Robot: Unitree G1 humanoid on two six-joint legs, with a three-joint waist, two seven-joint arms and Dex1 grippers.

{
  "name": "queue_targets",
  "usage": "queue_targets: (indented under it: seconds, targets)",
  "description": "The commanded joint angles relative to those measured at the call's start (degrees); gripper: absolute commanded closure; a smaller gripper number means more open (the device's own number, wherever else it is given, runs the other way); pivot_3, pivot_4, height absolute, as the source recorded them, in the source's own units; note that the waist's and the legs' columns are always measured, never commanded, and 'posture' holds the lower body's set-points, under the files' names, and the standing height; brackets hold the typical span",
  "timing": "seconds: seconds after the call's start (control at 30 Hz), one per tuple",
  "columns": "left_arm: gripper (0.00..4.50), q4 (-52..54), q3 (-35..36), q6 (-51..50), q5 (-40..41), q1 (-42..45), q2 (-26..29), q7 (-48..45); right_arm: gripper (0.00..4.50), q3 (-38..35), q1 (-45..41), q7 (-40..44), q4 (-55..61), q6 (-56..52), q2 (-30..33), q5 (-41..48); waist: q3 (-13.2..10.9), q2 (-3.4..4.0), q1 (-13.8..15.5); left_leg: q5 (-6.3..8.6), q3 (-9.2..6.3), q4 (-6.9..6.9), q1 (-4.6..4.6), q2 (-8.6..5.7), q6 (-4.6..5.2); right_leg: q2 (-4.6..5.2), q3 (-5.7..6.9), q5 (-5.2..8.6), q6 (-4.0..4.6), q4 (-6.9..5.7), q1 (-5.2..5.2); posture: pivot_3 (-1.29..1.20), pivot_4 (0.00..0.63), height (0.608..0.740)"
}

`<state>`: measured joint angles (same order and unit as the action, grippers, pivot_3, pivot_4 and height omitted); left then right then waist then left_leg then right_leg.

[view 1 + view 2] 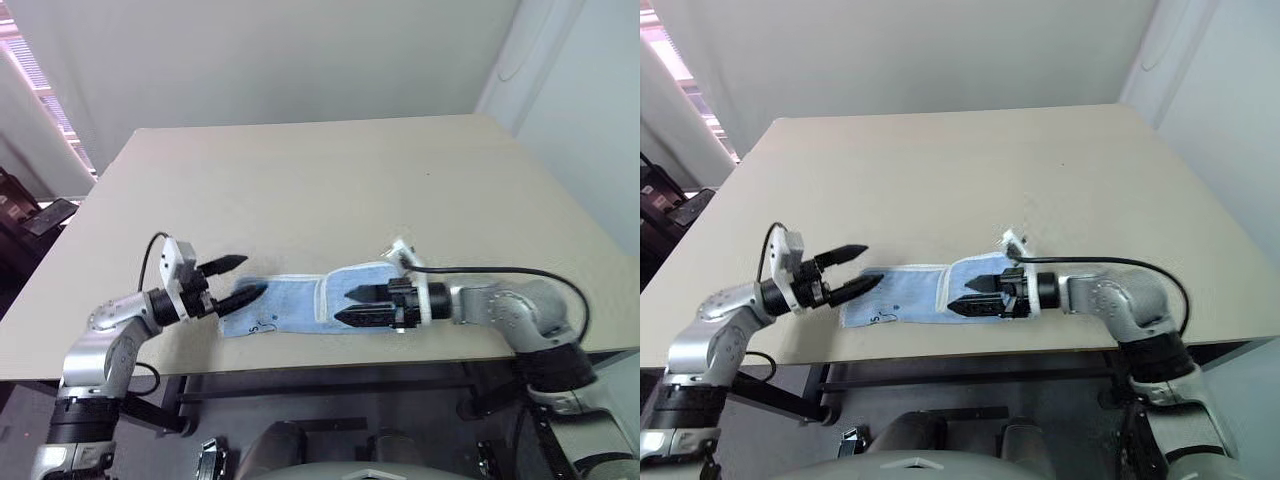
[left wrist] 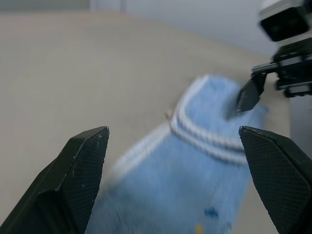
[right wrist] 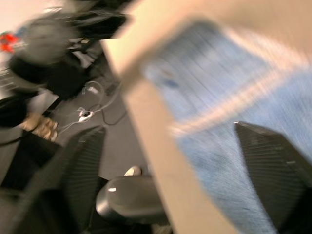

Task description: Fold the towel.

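towel (image 1: 300, 300) | long axis left-right along table's (image 1: 330, 190) near edge

The towel (image 1: 300, 300) is lying on the surface (image 1: 330, 190) close to its near edge, with its right part folded over. The left gripper (image 1: 238, 280) is sitting at the towel's left end, and the right gripper (image 1: 352, 305) is hanging over the folded right part.

Even, soft indoor light, brighter window (image 1: 30, 70) at the left; right wrist view heavily motion-blurred.
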<state>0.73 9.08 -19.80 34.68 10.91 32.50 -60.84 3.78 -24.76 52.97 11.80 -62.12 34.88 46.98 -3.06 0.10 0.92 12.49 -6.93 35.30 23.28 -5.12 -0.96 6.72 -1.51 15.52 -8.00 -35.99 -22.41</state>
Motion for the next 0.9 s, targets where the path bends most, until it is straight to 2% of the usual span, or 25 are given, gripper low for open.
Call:
queue_targets:
  seconds: [0.03,0.07,0.17,0.37,0.4,0.5,0.53,0.67,0.83,0.9]
  targets:
    - [0.6,3.11,1.61,-2.63,5.31,6.19,-0.79,-0.2,0.0,-6.9,-2.05,-1.72,1.83,4.19,0.41,0.56,0.03,-0.08,-0.09,0.0,0.0,0.03,-0.02,0.0,0.0,0.0,0.0,0.0,0.0,-0.02,0.01,0.0,0.0,0.74]
    - [0.91,2.84,0.44,-3.3,5.42,7.44,-0.89,-1.33,0.0,-6.92,-1.28,-1.69,1.77,7.71,0.84,-2.01,0.04,-0.1,-0.11,0.0,0.0,0.04,-0.07,0.01,-0.01,-0.02,0.01,-0.01,0.01,-0.02,0.09,0.0,0.0,0.74]
    - [1.97,1.11,-4.12,-2.08,3.06,10.16,-2.29,-4.69,0.64,-9.47,-0.08,-2.82,-1.93,11.95,-0.54,-3.55,0.04,-0.1,-0.21,0.0,0.15,-0.02,-0.18,0.01,-0.01,-0.02,-0.02,0.02,0.05,-0.01,0.24,0.0,0.0,0.74]
    - [4.26,-3.66,-11.66,3.94,-3.85,13.9,-7.68,-6.38,2.87,-6.67,2.66,-2.02,-6.88,18.59,-2.01,-8.84,0.03,-0.13,-0.32,-0.05,0.21,-0.04,-0.09,-0.01,-0.02,-0.05,-0.1,-0.03,0.0,-0.09,0.19,0.0,0.0,0.74]
    - [4.5,-4.6,-12.83,4.79,-4.89,14.34,-8.61,-6.52,3.22,-5.69,3.45,-1.54,-7.07,20.1,-2.29,-10.02,0.03,-0.13,-0.31,-0.06,0.21,-0.03,-0.1,-0.02,-0.04,-0.09,-0.1,-0.03,0.01,-0.11,0.18,0.0,0.0,0.74]
    - [4.5,-7.16,-16.13,7.38,-8.19,14.88,-11.32,-6.36,4.35,-2.72,5.27,-0.82,-7.9,23.05,-3.09,-13.26,0.03,-0.12,-0.2,-0.08,0.21,-0.02,-0.11,-0.01,-0.07,-0.12,-0.1,-0.04,0.02,-0.14,0.2,0.0,0.0,0.74]
    - [4.5,-8.12,-17.12,8.35,-9.46,14.77,-12.01,-6.17,4.47,-1.55,5.71,-0.53,-8.52,23.86,-3.19,-14.4,0.03,-0.13,-0.19,-0.08,0.21,-0.01,-0.11,-0.01,-0.07,-0.12,-0.1,-0.04,0.03,-0.13,0.22,0.0,0.0,0.74]
    - [4.5,-12.14,-20.94,11.06,-13.67,13.35,-13.88,-6.48,4.47,1.92,6.16,-2.09,-14.03,27.94,-4.97,-20.04,0.03,-0.14,-0.3,-0.09,0.21,0.05,-0.13,-0.03,-0.07,-0.11,-0.12,-0.06,0.05,-0.13,0.25,0.0,0.0,0.74]
    - [4.5,-22.68,-25.34,17.65,-20.91,11.19,-16.64,-4.97,4.47,6.7,7.57,-2.82,-20.77,33.59,-6.65,-27.37,0.04,-0.14,-0.24,-0.09,0.2,0.02,-0.22,-0.04,-0.08,-0.15,-0.12,-0.06,0.06,-0.14,0.31,0.0,0.0,0.74]
    - [4.5,-25.63,-24.89,17.71,-20.72,10.99,-18.22,-4.69,4.47,6.88,7.68,-2.95,-21.78,34.24,-7.35,-28.39,0.06,-0.15,-0.26,-0.09,0.19,0.01,-0.28,-0.04,-0.08,-0.15,-0.16,-0.07,0.05,-0.17,0.33,0.0,0.0,0.74]
